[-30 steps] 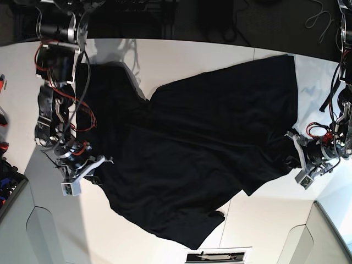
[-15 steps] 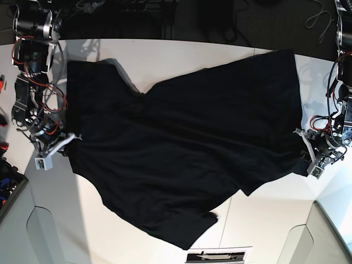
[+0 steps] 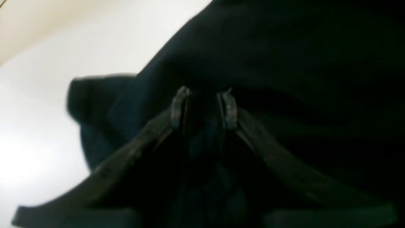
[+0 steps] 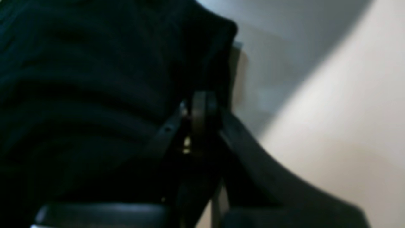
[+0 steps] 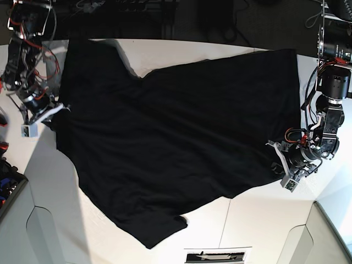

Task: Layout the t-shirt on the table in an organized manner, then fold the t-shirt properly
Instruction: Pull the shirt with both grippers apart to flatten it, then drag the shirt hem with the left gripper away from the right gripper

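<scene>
The black t-shirt (image 5: pixel 176 132) lies spread across most of the white table (image 5: pixel 264 220), with a sleeve pointing to the bottom of the base view. My right gripper (image 5: pixel 56 111) is at the shirt's left edge in the base view. In the right wrist view the right gripper (image 4: pixel 202 107) is shut on the cloth edge (image 4: pixel 95 95). My left gripper (image 5: pixel 276 160) is at the shirt's right lower corner. In the left wrist view the left gripper (image 3: pixel 204 106) has its fingers (image 3: pixel 179 106) a little apart with black cloth (image 3: pixel 284 63) bunched between them. The neckline and label are hidden.
A thin dark seam (image 5: pixel 228 212) crosses the table near the front. A white printed label (image 5: pixel 217 256) sits at the front edge. Grey panels (image 5: pixel 330 236) flank the front corners. Red and blue items (image 5: pixel 4 176) lie at the far left. Dark equipment and cables (image 5: pixel 165 16) stand behind the table.
My right gripper has pulled the shirt's edge left and toward the back, so the shirt lies wider and flatter. My left gripper has shifted slightly left and down with its corner.
</scene>
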`<state>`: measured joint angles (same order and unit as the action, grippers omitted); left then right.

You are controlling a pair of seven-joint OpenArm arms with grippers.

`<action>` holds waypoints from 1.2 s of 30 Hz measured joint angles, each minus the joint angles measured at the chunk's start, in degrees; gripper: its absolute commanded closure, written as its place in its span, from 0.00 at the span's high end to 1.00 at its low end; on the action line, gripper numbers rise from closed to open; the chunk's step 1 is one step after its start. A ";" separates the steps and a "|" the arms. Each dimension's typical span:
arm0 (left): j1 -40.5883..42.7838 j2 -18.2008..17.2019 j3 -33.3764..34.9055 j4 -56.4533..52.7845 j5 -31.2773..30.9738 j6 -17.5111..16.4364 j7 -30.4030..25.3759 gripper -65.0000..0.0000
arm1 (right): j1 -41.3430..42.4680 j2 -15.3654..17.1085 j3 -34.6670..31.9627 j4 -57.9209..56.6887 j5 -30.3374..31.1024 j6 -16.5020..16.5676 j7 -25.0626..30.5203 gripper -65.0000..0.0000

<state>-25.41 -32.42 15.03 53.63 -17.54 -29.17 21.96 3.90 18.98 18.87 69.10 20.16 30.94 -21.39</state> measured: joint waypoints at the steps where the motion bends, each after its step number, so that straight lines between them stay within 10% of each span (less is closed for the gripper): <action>1: -0.04 -0.02 0.00 -0.02 -0.02 0.00 -0.04 0.25 | -1.18 0.04 0.37 1.99 -0.09 -0.07 -1.05 0.00; 10: -0.20 -5.25 0.02 9.55 -8.48 -2.25 7.15 0.25 | -0.79 -1.40 1.11 14.91 4.22 -0.31 -3.04 0.00; 18: -0.28 -7.43 0.02 9.81 -8.83 -2.38 7.65 0.25 | 9.42 -7.63 -4.07 5.42 -3.58 -0.02 -3.19 0.00; 36: -0.17 -5.84 0.02 -4.28 -6.97 -2.14 2.01 0.25 | 15.63 -1.18 -14.78 -11.67 -14.32 -0.79 4.24 0.00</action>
<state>-25.58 -38.26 15.05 49.34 -24.51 -31.31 23.97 19.53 17.80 4.10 57.43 5.85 30.15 -17.15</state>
